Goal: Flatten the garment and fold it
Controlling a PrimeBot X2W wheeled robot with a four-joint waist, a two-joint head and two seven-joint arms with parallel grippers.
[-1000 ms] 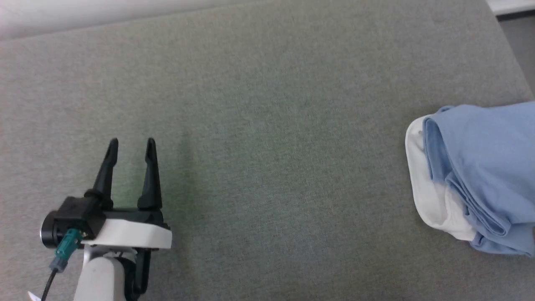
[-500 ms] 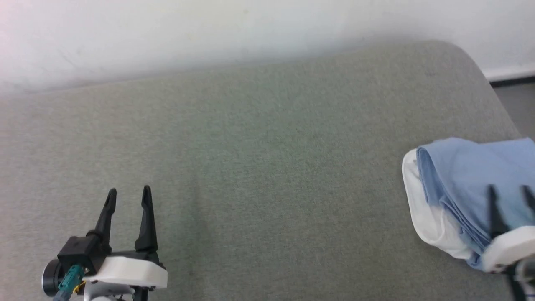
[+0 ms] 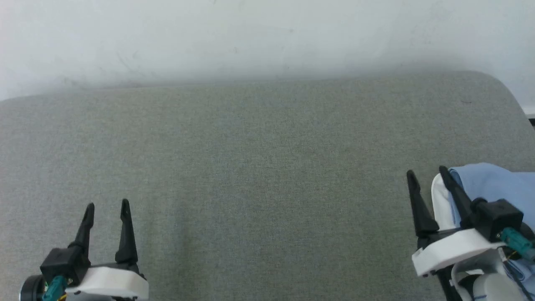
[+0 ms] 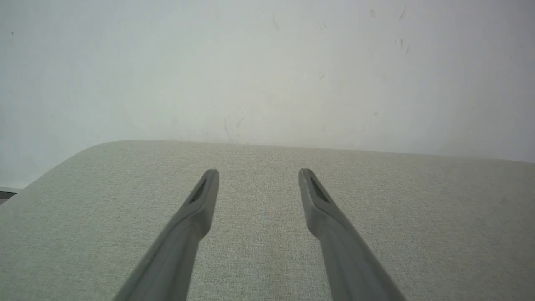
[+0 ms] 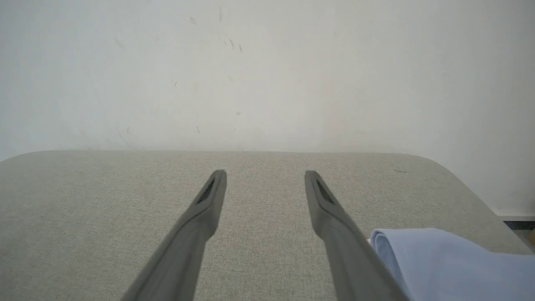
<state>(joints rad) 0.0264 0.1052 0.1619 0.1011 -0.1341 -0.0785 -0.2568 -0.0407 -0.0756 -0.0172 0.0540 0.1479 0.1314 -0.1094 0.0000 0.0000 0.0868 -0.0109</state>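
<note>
The garment (image 3: 497, 186), light blue with a white part at its left edge, lies bunched at the right edge of the grey fabric surface (image 3: 259, 167). In the right wrist view the garment (image 5: 451, 263) sits just right of the right finger. My right gripper (image 3: 426, 174) stands open at the lower right, its fingers beside and partly over the garment's left edge, holding nothing. My left gripper (image 3: 107, 206) is open at the lower left, far from the garment, over bare fabric. The left gripper (image 4: 258, 172) and the right gripper (image 5: 265, 173) both show a wide gap.
A white wall (image 3: 250, 37) runs behind the grey surface. The surface's rounded far right corner (image 3: 501, 83) drops off to a dark floor strip (image 3: 531, 121). Its far left corner (image 4: 62, 159) is rounded too.
The head camera has tilted up, so the wall now shows and everything sits lower. The right gripper has come further into view beside the garment. Both grippers stay open.
</note>
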